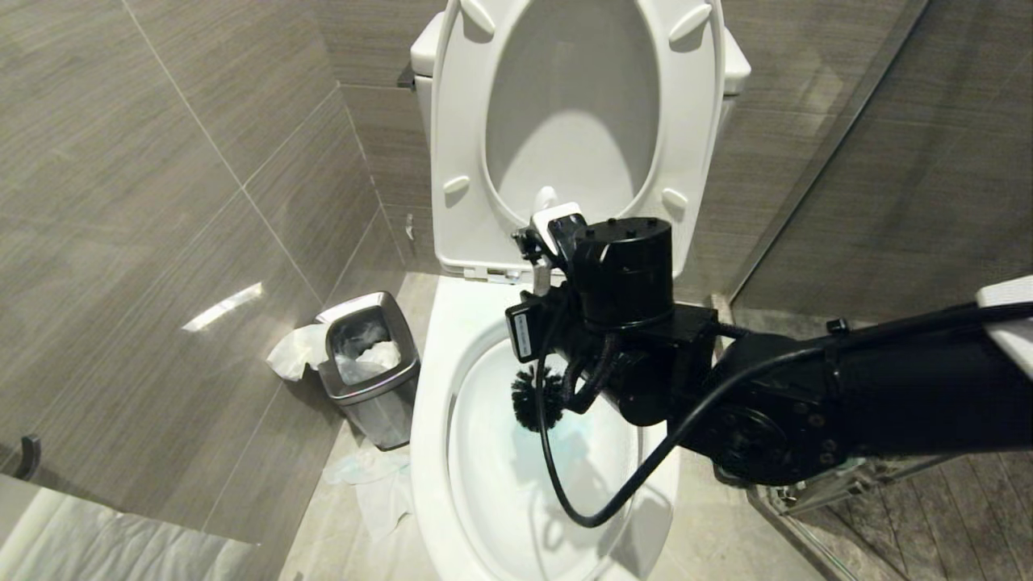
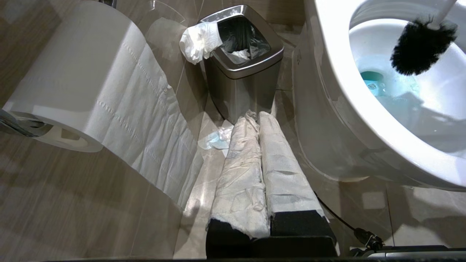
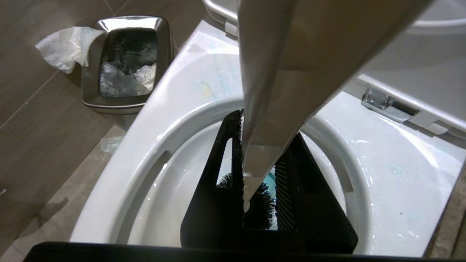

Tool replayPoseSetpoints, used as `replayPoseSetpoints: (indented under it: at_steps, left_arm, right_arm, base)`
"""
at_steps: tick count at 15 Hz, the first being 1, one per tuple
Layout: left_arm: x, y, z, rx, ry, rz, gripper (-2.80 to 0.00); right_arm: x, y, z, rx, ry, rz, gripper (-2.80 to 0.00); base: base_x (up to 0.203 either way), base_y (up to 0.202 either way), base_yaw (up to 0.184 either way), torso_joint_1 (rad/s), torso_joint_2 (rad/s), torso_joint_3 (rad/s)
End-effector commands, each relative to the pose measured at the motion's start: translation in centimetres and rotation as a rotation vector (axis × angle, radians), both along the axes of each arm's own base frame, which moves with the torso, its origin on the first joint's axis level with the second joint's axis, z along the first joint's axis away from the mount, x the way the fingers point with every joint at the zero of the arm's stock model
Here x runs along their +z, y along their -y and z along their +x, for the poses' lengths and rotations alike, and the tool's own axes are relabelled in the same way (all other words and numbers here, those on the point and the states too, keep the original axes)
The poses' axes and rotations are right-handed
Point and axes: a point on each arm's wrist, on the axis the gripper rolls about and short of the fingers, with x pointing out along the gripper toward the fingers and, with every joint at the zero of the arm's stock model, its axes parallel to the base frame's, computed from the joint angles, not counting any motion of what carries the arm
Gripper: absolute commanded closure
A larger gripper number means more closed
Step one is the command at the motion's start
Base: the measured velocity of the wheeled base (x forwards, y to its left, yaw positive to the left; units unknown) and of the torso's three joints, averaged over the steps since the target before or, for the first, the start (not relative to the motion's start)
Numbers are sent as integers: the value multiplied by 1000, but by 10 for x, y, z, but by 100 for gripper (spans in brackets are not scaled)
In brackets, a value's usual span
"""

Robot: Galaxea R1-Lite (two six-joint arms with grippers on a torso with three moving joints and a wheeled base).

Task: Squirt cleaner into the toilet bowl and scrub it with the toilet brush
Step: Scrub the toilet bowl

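Black right arm (image 1: 807,403) with a drum-shaped wrist and a looping cable

The wrist housing is a matt black cylinder with small screws on its flat top; a thin black cable (image 1: 597,500) droops below it, and a white cover shows near the shoulder. Left gripper (image 2: 260,163) fingers are wrapped in white paper-like cloth over black bases; right gripper (image 3: 258,189) fingers are black, triangular and ribbed inside

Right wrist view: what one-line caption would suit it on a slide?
Right pincer shut on the toilet brush handle, black bristles hanging inside the toilet bowl, steel waste bin beside.
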Motion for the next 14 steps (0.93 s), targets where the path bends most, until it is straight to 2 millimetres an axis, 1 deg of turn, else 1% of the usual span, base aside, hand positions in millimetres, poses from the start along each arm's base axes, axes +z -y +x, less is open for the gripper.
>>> replayPoseSetpoints:
  at_steps: [1, 4, 7, 10, 12, 14]
  left_arm:
    - [0, 0, 0, 0, -2, 0, 0]
    - [0, 0, 0, 0, -1, 0, 0]
    - [0, 0, 0, 0, -3, 0, 0]
    - [0, 0, 0, 0, -1, 0, 0]
    - [0, 0, 0, 0, -3, 0, 0]
    - [0, 0, 0, 0, -1, 0, 0]
  right_arm:
    - [-33, -8, 16, -17, -29, -37, 0]
    - [-60, -5, 40, -61, -32, -42, 0]
    - [-79, -4, 57, -89, -27, -37, 0]
    - [-92, -11, 70, -96, -20, -33, 0]
    - [-96, -18, 79, -98, -1, -17, 0]
    - [-98, -22, 83, -104, 12, -21, 0]
  base:
    - [0, 0, 0, 0, 0, 0]
    - [0, 0, 0, 0, 0, 0]
    - [0, 0, 0, 0, 0, 0]
    - [0, 0, 0, 0, 0, 0]
    - [0, 0, 0, 0, 0, 0]
    - [0, 0, 0, 0, 0, 0]
